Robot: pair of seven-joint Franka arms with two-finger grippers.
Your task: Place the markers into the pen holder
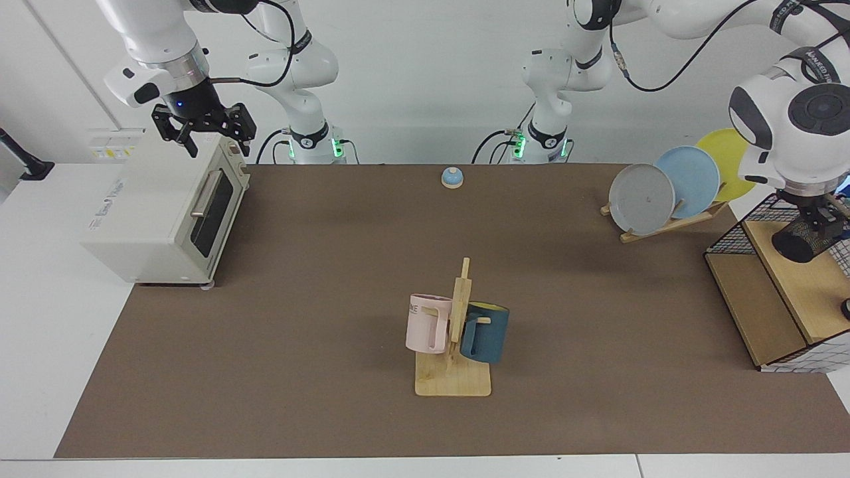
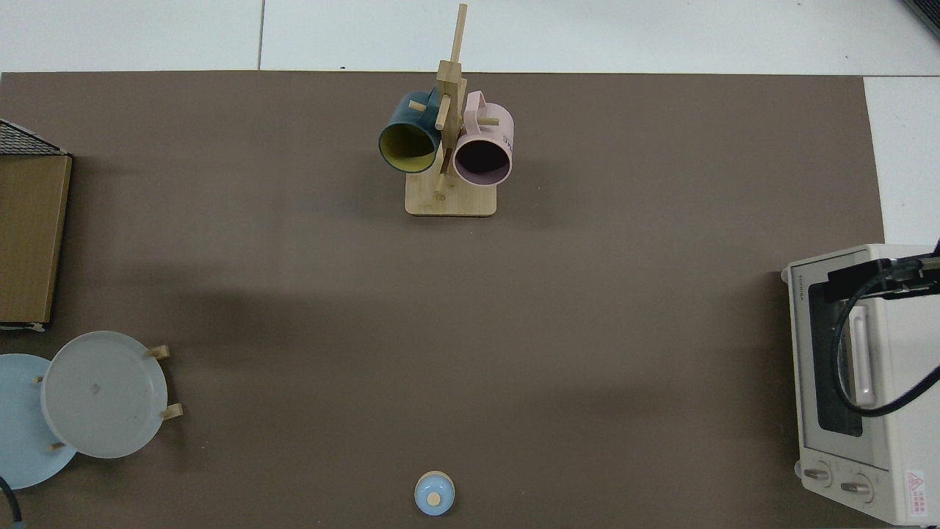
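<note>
The left gripper (image 1: pixel 818 218) hangs right at the small black wire-mesh pen holder (image 1: pixel 800 241) on the wooden shelf (image 1: pixel 807 285); its grip and the marker are hidden. The right gripper (image 1: pixel 204 129) waits, fingers apart, above the white toaster oven (image 1: pixel 159 212).

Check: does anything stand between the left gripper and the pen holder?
Nothing visible does. The left gripper is right at the holder, which is on the basket's upper shelf. No marker shows in either view. The right gripper waits, jaws open, above the oven.
</note>
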